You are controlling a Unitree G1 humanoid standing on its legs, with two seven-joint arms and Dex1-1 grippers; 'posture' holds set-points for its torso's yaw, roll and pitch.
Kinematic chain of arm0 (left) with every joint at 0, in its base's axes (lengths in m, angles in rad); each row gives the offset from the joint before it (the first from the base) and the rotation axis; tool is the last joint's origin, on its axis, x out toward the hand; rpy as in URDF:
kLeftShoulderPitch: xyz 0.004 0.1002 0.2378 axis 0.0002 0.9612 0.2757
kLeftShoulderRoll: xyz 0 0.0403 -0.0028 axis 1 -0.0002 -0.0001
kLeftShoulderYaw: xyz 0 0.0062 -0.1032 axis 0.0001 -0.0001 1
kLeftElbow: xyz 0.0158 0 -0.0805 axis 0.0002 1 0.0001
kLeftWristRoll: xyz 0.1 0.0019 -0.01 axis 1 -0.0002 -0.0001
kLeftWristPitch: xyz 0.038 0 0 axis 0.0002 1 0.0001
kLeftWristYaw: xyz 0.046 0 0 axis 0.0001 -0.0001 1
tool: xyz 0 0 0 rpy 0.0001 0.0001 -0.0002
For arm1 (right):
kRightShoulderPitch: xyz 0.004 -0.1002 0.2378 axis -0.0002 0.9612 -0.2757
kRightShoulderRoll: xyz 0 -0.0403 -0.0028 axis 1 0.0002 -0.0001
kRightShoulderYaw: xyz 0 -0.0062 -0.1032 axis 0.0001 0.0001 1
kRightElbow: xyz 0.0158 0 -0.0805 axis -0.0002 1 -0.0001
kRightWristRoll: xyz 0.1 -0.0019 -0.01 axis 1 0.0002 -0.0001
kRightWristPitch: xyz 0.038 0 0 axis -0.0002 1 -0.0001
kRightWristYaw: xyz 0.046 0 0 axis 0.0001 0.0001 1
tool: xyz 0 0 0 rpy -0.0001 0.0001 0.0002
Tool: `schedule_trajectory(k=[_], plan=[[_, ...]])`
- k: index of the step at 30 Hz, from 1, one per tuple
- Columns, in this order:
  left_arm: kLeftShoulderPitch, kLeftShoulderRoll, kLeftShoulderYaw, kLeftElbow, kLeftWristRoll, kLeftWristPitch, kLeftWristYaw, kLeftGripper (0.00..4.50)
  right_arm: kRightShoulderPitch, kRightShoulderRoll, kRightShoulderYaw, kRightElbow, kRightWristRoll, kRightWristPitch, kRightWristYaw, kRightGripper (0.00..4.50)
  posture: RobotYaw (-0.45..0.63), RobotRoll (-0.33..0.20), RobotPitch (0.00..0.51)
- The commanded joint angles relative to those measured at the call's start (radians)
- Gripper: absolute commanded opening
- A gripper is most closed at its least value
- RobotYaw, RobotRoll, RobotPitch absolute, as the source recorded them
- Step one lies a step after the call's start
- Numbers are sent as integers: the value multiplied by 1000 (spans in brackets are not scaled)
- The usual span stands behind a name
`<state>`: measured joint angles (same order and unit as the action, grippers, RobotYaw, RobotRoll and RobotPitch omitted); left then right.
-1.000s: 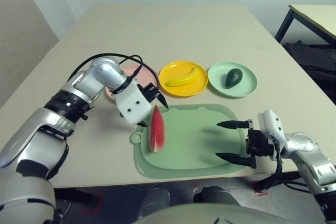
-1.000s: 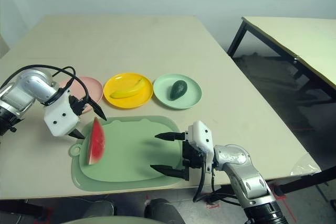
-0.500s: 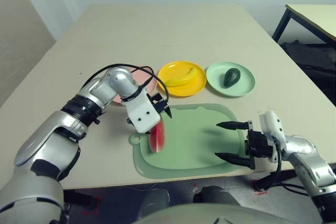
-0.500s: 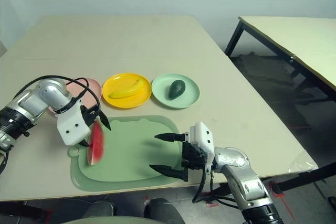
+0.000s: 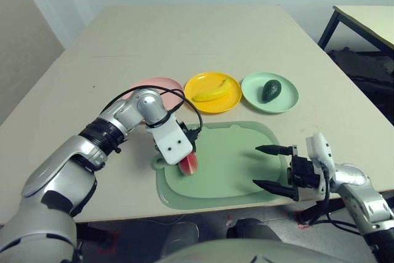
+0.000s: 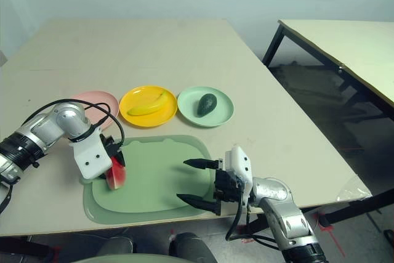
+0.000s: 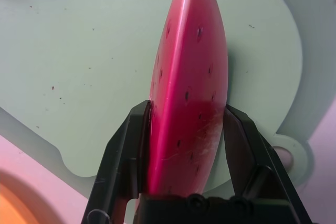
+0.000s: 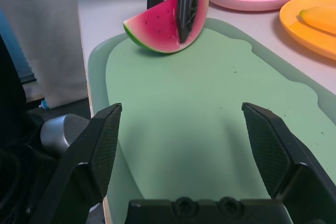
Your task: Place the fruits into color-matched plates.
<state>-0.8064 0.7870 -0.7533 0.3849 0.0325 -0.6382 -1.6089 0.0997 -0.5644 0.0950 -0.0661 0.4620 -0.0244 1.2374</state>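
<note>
Left eye view: banana (image 5: 213, 93) rests in yellow plate (image 5: 229, 103), avocado (image 5: 271, 90) in green plate (image 5: 286, 103); two fruits done. Left gripper (image 5: 189, 149) clamped on watermelon wedge (image 5: 189, 163) at mat (image 5: 234, 164) edge nearest pink plate (image 5: 148, 84). Pink plate unfilled. Right gripper (image 5: 269, 166) wide open over mat, holding nothing.

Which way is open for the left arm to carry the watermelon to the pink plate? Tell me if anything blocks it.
Probably yes, straight over: the left pincer is shut on the watermelon wedge, and the bare pink plate lies just beyond the mat's edge.
</note>
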Motion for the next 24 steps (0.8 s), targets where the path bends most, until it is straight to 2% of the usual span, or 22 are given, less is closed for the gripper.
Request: schedule_trajectory(k=[1,6,10,17,24], plan=[[11,31,-20,-29,-19,35,-6,2267,-6,3,-4,20,-9,-22,8,4500,1,0,0],[-7,81,24,-37,-65,77,-6,2267,7,24,-19,11,0,-20,-34,4500,17,0,0],[-38,118,88,31,-77,87,-6,2267,42,52,-22,-14,-16,-21,-102,4500,18,0,0],[-136,123,200,288,-1,5,14,2267,91,110,-19,-88,-10,29,-236,4500,39,0,0],[-237,112,251,565,168,-85,181,2267,128,158,-16,-143,18,88,-312,4500,35,0,0]])
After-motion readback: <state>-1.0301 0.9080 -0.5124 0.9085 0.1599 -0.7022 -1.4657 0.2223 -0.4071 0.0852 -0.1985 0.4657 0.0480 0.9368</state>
